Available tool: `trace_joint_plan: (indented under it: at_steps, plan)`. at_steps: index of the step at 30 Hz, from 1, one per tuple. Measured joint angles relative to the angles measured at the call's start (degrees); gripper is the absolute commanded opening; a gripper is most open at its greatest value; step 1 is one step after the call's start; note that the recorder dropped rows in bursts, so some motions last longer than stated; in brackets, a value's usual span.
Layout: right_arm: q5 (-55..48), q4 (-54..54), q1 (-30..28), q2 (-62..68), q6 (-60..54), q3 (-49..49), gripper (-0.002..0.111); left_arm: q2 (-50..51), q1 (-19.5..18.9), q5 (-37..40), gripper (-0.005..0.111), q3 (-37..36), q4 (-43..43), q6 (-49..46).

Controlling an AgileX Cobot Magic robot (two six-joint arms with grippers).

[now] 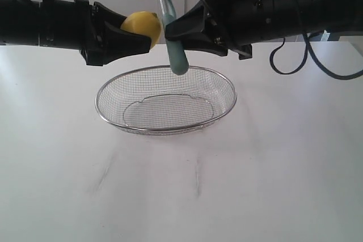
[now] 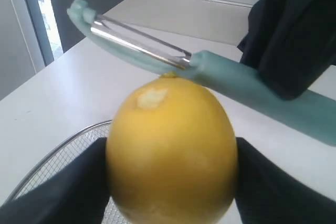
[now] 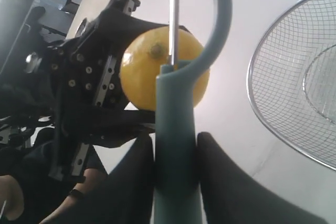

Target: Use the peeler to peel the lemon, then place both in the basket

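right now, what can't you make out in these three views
The lower left part of the lemon: exterior view, covered by fingers of the left gripper.
Whether the peeler blade touches the lemon: left wrist view, too close and blurred.
End of the peeler handle: right wrist view, cut off at the edge.
Much of the basket: same view, cut off too.

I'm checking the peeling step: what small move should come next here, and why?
Probably draw the peeler in a short stroke along the lemon. The left tool clamps the lemon, the right tool grips the peeler's handle, and the blade lies at the lemon's end. Its skin is almost wholly yellow, so peeling has barely begun; the basket is empty.
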State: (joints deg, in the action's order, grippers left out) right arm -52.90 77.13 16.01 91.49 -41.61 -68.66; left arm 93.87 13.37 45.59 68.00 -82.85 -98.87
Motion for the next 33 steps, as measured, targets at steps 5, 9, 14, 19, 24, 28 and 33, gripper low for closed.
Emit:
trace_joint_plan:
  at_steps: [5, 9, 14, 19, 24, 28, 33]
  plan:
    - [1.7, -2.6, 0.0, 0.0, 0.0, 0.0, 0.0, 0.0, 0.0, -2.0, 0.0, 0.0, 0.1, 0.0]
    - [3.7, -3.3, 0.0, 0.0, 0.0, 0.0, 0.0, 0.0, 0.0, -2.0, 0.0, 0.0, 0.1, 0.0]
    - [7.0, -8.9, 0.0, 0.0, 0.5, 0.0, 0.0, 0.0, 0.0, -2.0, 0.0, 0.0, 0.1, 0.0]
    - [10.4, -17.8, 0.0, 0.0, 4.1, 0.0, 0.0, 0.0, 0.0, -2.0, 0.0, 0.0, 0.1, 0.0]
    - [10.5, -23.8, 0.0, 0.0, 7.0, -0.4, 0.0, 0.0, 0.0, -2.0, 0.0, 0.0, 0.1, 0.0]
    - [9.8, -31.7, 0.0, 0.8, 12.9, -3.7, 0.0, 0.0, 0.0, -2.0, 0.0, 0.0, 0.1, 0.0]
    - [5.1, -39.3, 0.0, 4.1, 18.3, -9.7, 0.0, 0.0, 0.0, -2.0, 0.0, 0.0, 0.2, 0.0]
